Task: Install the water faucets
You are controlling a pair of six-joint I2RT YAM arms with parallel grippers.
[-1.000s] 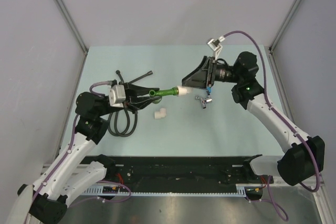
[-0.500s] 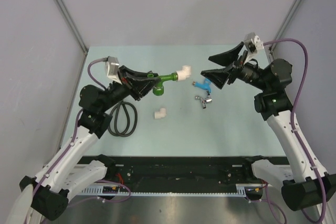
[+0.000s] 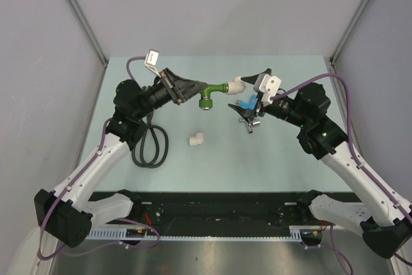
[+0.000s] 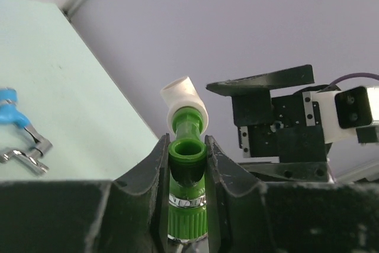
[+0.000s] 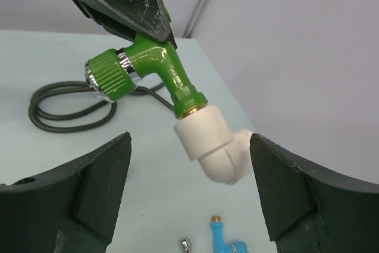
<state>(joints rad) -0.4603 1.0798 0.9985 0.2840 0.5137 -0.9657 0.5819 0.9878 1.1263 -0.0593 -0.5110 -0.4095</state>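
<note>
Left hand (image 3: 193, 88) is clamped on the bright green plastic faucet (image 3: 209, 92), up off the pale green table (image 3: 277, 165), a bit above the centre of the overhead frame. In the left wrist view both fingers (image 4: 159, 164) press on the green body, with the round spout opening facing the camera. A white plastic elbow fitting (image 3: 235, 84) is stuck on the far end of that faucet, and you can see a brass-coloured ring right where they meet in the right wrist shot.

Right hand (image 5: 190, 139) is spread wide open and holding nothing. From its own camera the white elbow hangs between the two fingers with a clear gap only on the left; its right side is at the right fingertip.

The other faucet, the one with the blue body and chrome handle (image 3: 245, 104), lies on the table just right of centre in the overhead view, below the right hand.

A second loose white elbow fitting (image 3: 197, 138) sits on the table near the middle, and a coiled black hose (image 3: 149, 147) lies to its left.
</note>
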